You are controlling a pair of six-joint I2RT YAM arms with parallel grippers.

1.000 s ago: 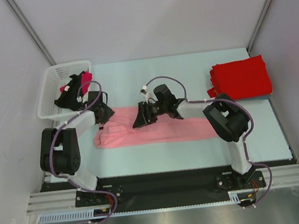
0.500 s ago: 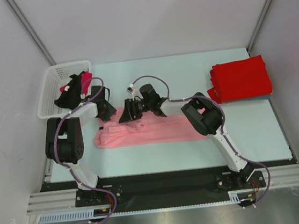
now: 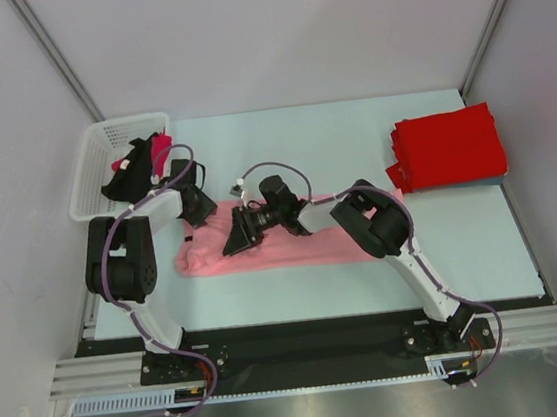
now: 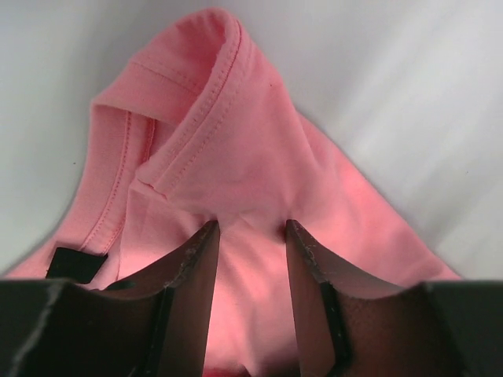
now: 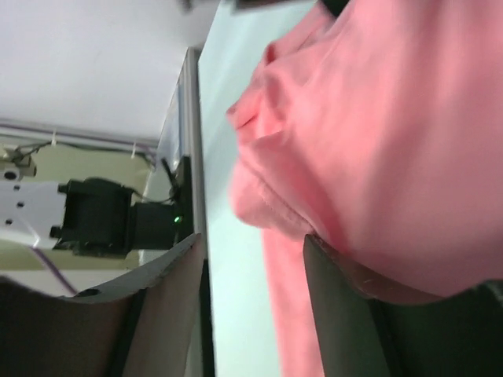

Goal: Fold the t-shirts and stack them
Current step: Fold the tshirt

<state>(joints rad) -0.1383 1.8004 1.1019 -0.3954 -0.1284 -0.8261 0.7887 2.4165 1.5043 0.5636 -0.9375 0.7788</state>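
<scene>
**Pink shirt mid-fold, grippers crowding at its left end**

The pink t-shirt [image 3: 303, 249] lies as a long strip across the middle of the table [image 3: 351, 140]. The folded red t-shirts [image 3: 450, 147] are stacked at the far right, well apart.

My left gripper [image 4: 250, 236] is part open over the pink cloth near the collar. My right gripper [image 5: 251, 243] has cloth draped against one finger, but I cannot tell whether it is actually clamped.

My worries: that hold slipping and skewing the fold, the two grippers knocking together since they are near each other, or the right arm dragging the strip it reaches across.
</scene>
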